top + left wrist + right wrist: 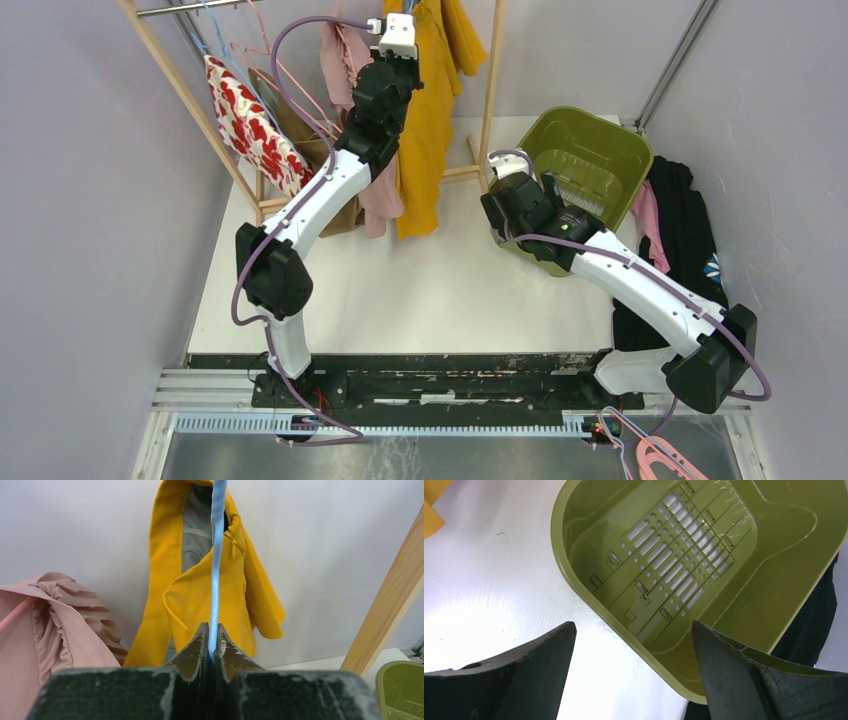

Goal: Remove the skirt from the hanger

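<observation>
Right end effector (pixel 633 627) over white table (pixel 489 580)

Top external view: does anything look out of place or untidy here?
Yes. A heap of black and pink clothes lies beside the green basket, at the right edge of the table, while the basket itself is empty. Pink hangers lie at the bottom right, off the table.

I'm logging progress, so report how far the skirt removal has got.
Done: the left gripper is shut on the blue hanger carrying the yellow garment. In hand: that grip only; the garment is not yet off. Left: pulling it free, with the right gripper open above the green basket.
</observation>
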